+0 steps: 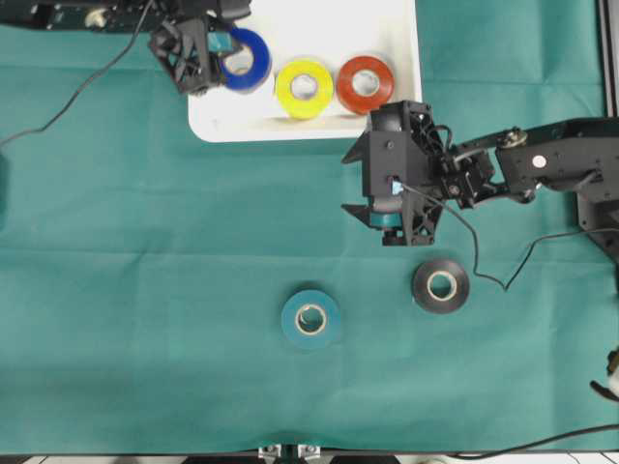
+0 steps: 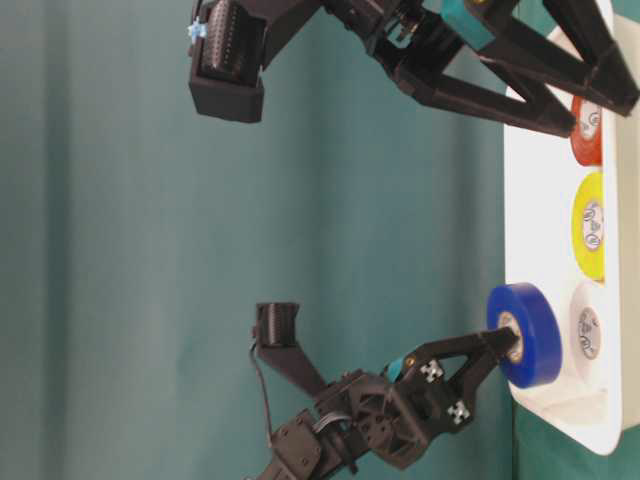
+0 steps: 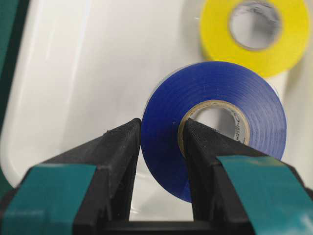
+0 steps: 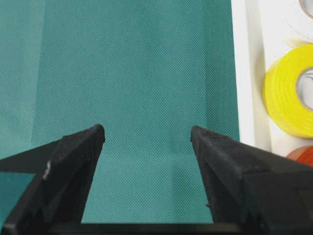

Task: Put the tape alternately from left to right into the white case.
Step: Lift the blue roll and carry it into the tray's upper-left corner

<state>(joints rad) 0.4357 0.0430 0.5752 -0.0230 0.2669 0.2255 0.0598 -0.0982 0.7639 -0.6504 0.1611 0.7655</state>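
Six small round rolls of tape on view, spread over a counter draped in a teal-green woven cloth (image 1: 145, 290), lightly creased. Large shallow white plastic case (image 1: 319, 129) with rounded corners and raised rim lying at the far edge of that cloth. Inside the case: yellow roll (image 1: 305, 88), red-orange roll (image 1: 365, 84) just beside it, white roll (image 2: 587, 330) lying flat behind the blue one. Blue roll (image 3: 215, 122) tilted over the near left corner of the case, clamped by the left gripper (image 1: 218, 53), one of its fingers (image 3: 117, 161) outside the wall of the roll, the other inside the pale core. Right gripper (image 4: 146, 142) hovering over bare cloth just beside the case rim, fingers spread wide, nothing between them. Teal roll (image 1: 310, 318) and black roll (image 1: 441, 285) flat on the cloth, near each other, well apart from the case. Thin black cable (image 1: 73, 92) trailing over the cloth at upper left
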